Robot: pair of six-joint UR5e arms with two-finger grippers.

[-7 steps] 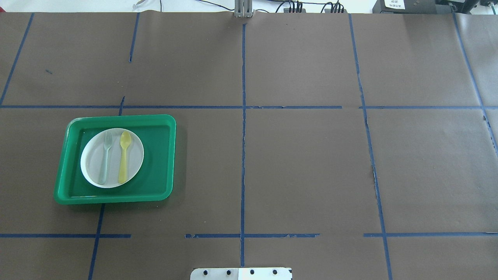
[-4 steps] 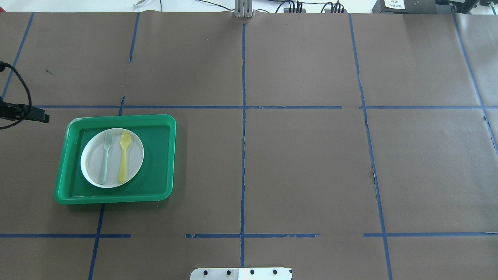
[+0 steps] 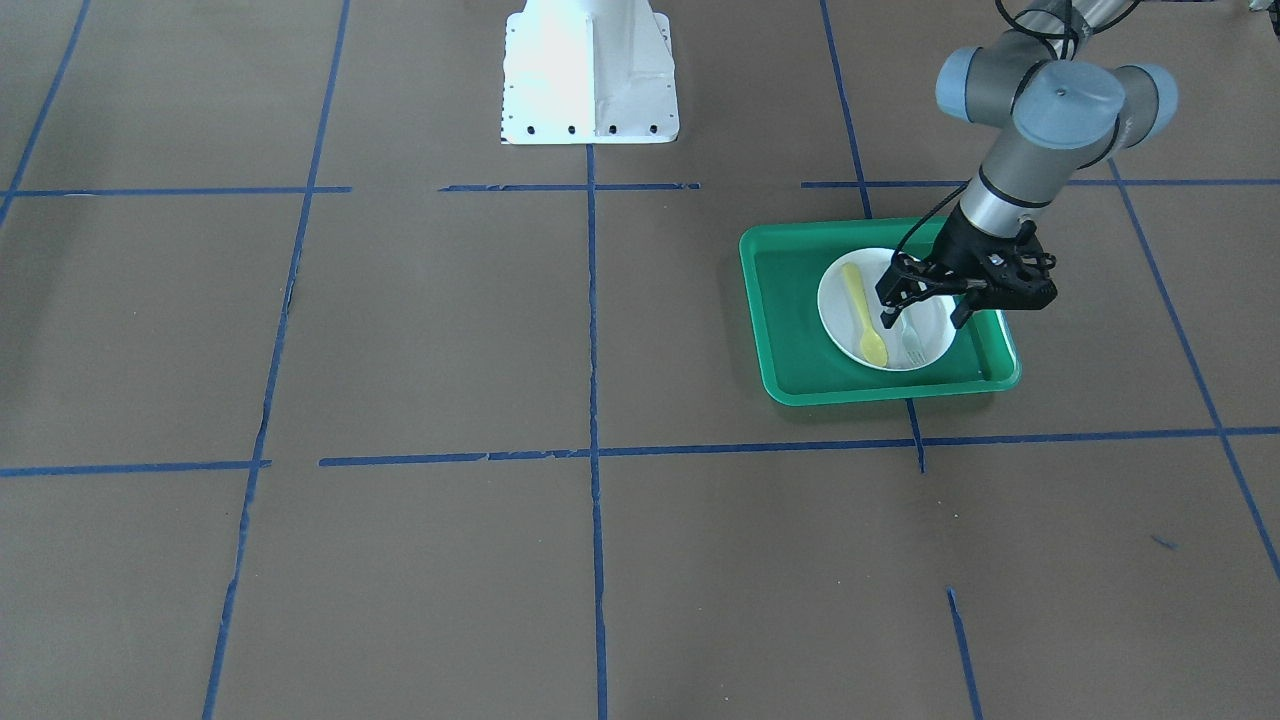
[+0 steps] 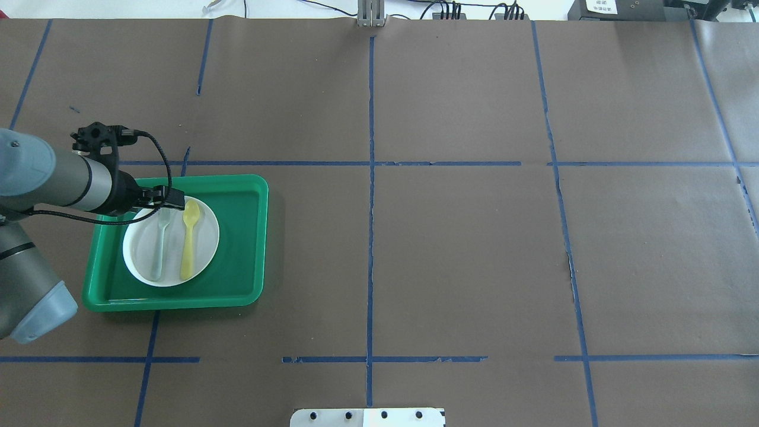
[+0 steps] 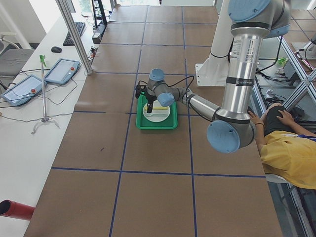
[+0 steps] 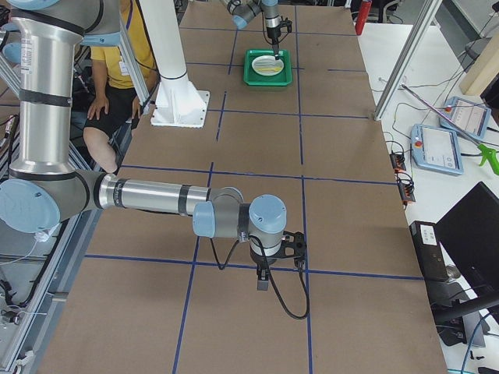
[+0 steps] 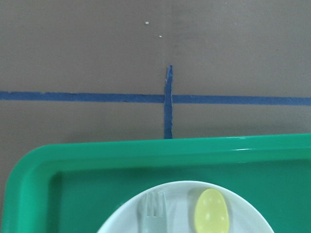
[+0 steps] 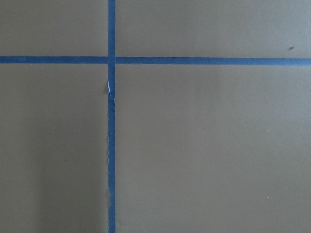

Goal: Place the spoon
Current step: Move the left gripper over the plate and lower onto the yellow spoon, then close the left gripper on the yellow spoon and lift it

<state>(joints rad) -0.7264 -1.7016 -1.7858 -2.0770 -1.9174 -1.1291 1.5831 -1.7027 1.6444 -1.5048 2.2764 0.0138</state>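
The yellow spoon [image 4: 189, 240] lies flat on a white plate [image 4: 204, 246], and neither arm touches it. The plate sits in a green tray [image 4: 243, 249]. The tray rests on the brown-papered table [image 4: 462, 249] close to its left edge, roughly midway between the robot's edge and the operators' edge. The spoon's bowl points toward the operators' edge and its handle toward the robot's edge. A pale grey-green fork [image 4: 158, 252] lies parallel to it on the same plate, on the side nearer the left edge. The 2 utensils are near each other but apart.

The left gripper [image 3: 924, 320] points down above the part of the plate nearest the operators' edge, over the fork's tines and just beside the spoon's bowl. In the front-facing view its 2 fingers stand spread apart and grip nothing. The fingertips do not touch the plate. The left wrist view shows the tray's rim, the plate's arc, the fork tines and the spoon bowl, with blue tape [image 7: 168, 102] crossing on the paper beyond.

The right gripper [image 6: 263, 279] hangs over the paper toward the table's right edge, near a tape crossing and well apart from the tray. It shows only in a side view, so I cannot tell how far its jaws are open.
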